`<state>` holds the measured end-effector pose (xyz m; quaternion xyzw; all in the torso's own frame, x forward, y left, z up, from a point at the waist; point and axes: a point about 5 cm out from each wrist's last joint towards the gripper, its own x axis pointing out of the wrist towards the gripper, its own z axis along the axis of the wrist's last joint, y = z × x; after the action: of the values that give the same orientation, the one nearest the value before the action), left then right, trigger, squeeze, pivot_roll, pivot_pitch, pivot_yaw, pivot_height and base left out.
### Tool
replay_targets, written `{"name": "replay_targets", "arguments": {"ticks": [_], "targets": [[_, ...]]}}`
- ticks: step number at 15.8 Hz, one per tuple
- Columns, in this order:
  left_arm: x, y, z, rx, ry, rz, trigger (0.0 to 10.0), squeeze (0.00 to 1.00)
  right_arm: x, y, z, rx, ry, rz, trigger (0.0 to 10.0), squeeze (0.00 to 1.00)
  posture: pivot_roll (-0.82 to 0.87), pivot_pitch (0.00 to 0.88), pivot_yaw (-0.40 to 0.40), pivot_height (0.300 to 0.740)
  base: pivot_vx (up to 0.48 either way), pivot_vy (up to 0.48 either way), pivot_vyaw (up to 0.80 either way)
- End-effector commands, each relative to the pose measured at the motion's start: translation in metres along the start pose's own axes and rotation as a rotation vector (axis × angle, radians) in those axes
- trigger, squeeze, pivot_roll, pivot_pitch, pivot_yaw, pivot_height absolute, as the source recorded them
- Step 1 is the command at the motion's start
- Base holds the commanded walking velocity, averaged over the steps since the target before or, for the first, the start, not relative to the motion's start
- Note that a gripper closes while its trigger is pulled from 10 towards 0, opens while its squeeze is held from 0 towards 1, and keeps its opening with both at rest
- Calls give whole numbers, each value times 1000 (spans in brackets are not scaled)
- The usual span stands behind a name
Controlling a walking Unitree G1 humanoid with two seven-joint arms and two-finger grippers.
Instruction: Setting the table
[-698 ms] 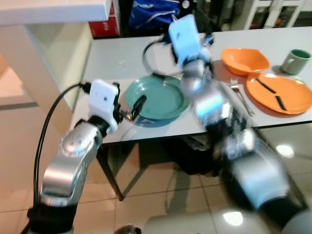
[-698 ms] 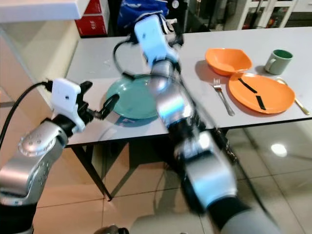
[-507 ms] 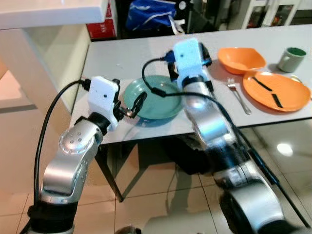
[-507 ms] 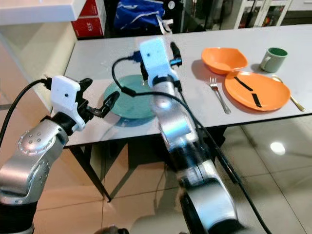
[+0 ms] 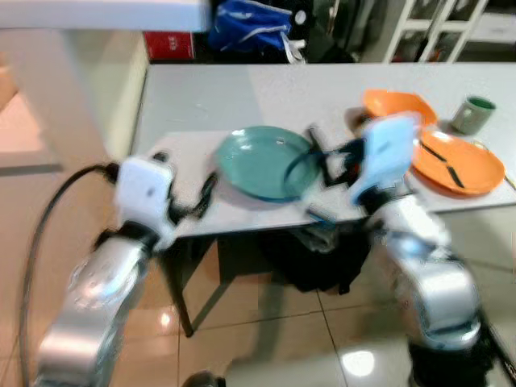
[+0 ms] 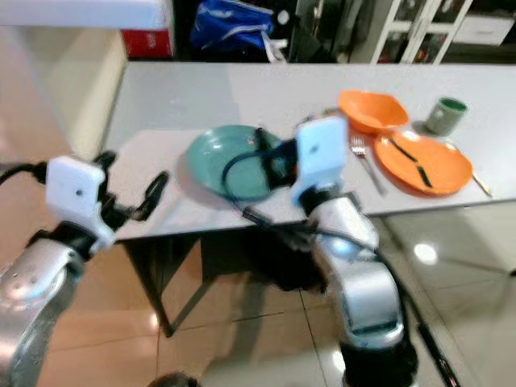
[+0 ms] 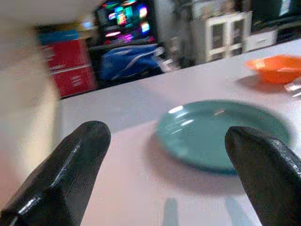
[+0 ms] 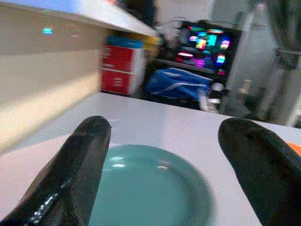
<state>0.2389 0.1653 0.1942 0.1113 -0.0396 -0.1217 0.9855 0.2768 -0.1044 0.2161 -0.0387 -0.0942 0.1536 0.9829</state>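
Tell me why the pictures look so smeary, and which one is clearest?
Left eye view: motion blur smears the right pincer and both arms. Right eye view: less blurred. Left wrist view: the teal plate is blurred. Right wrist view: clearest, fingers dark and near.

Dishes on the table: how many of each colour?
Teal: 1, the teal plate
Orange: 2, the orange bowl and orange plate
Green: 1, the mug
Total: 4
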Motion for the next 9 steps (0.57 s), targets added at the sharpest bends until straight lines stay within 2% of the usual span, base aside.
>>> {"name": "replay_targets", "arguments": {"ticks": [1,2,4,5,6,7,9], "targets": [[-5,-3,7,8,-20,-1,10000,0,-4,-2,3,10,-21,8,10000,0,3,0,-54,740,0,480,800],[-7,-2,8,-4,-19,23,10000,0,-9,0,-4,16,-4,34,10000,0,9,0,-52,740,0,480,800],[0,-1,6,-28,-9,48,10000,0,-18,-6,-19,46,42,21,10000,0,-17,0,-33,740,0,480,800],[8,-7,2,-23,4,34,10000,0,-21,-12,-36,129,127,-48,10000,0,-15,0,-28,740,0,480,0],[13,-8,-1,-22,15,37,10000,0,-18,-11,-48,157,191,-78,10000,0,-24,0,-1,740,0,480,0],[22,-9,-5,-16,29,38,10000,0,-11,-9,-62,221,263,-113,10000,0,-16,0,-6,740,0,480,0],[34,-4,3,11,-7,55,10000,0,-4,-7,-67,151,278,-70,10000,0,26,0,-51,740,0,480,0]]}}
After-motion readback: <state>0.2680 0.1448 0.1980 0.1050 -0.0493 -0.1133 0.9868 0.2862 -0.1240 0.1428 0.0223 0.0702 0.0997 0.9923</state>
